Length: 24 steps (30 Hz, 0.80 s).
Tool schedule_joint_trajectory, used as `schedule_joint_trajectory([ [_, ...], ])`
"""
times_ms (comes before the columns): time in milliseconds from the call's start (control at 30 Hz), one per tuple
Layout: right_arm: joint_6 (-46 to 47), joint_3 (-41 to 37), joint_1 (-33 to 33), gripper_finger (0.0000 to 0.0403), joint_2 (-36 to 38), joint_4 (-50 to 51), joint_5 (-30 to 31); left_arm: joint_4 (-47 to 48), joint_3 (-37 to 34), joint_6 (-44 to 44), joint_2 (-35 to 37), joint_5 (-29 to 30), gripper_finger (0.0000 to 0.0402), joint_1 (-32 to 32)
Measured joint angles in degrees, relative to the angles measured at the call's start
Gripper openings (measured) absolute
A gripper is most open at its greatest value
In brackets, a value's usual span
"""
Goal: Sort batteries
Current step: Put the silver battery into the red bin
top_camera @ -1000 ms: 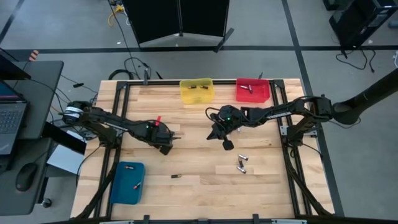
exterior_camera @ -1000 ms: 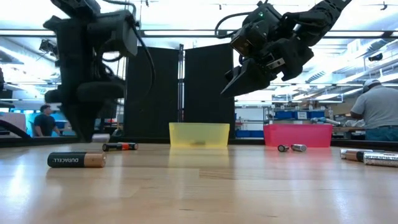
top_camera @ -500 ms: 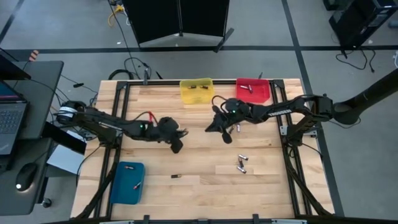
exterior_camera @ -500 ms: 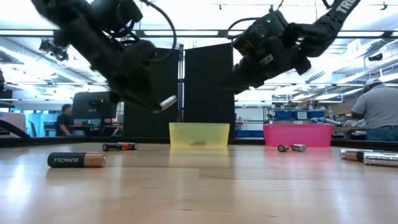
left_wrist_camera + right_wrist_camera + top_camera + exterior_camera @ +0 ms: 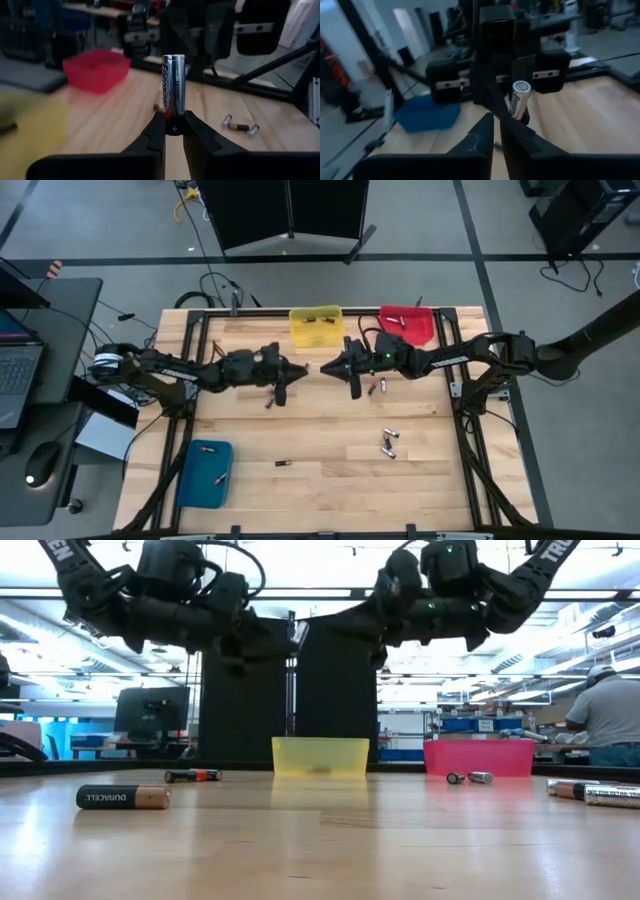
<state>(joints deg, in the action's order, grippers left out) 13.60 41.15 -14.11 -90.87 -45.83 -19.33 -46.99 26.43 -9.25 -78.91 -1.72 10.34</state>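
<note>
A: The left gripper [image 5: 173,131] is pinching one silver battery [image 5: 174,85] by its plus end, fingers [image 5: 155,127] nearly together with only the cell's width between them, and the cell is standing straight out past the tips.

B: And the right gripper [image 5: 496,127]?

A: Its fingers are sitting close together with a narrow gap, and I am seeing nothing between them; whether they are parting or closing I cannot tell. It is pointing at the held battery [image 5: 519,99], the two arms nose to nose above the table [image 5: 300,435] in front of the yellow bin [image 5: 316,326].

B: How is that cell likely handling?

A: I am judging it rigid, smooth and round, light but dense for its size, so it is probably apt to roll or pivot in a grip on one end. Taking it across the middle of the barrel looks safer.

B: The other batteries?

A: They are lying scattered: a group of three on the right of the table, a black-and-copper one [image 5: 123,797] nearest the low camera, a red-marked one [image 5: 193,776] beyond it, two small ones [image 5: 469,778] before the red bin [image 5: 478,756], and two in the blue bin [image 5: 205,473].
</note>
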Motion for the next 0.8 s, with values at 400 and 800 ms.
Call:
schedule_joint_trajectory([
  [400,1.3,4.3,0.3,0.0152,0.0,-0.9,5.9,-0.4,3.5,3.0,0.0,-10.2,0.0047,4.4],
  [800,-0.5,4.7,0.4,0.0153,0.0,-3.1,5.8,-2.7,5.6,1.7,0.0,-11.7,0.0047,5.8],
])
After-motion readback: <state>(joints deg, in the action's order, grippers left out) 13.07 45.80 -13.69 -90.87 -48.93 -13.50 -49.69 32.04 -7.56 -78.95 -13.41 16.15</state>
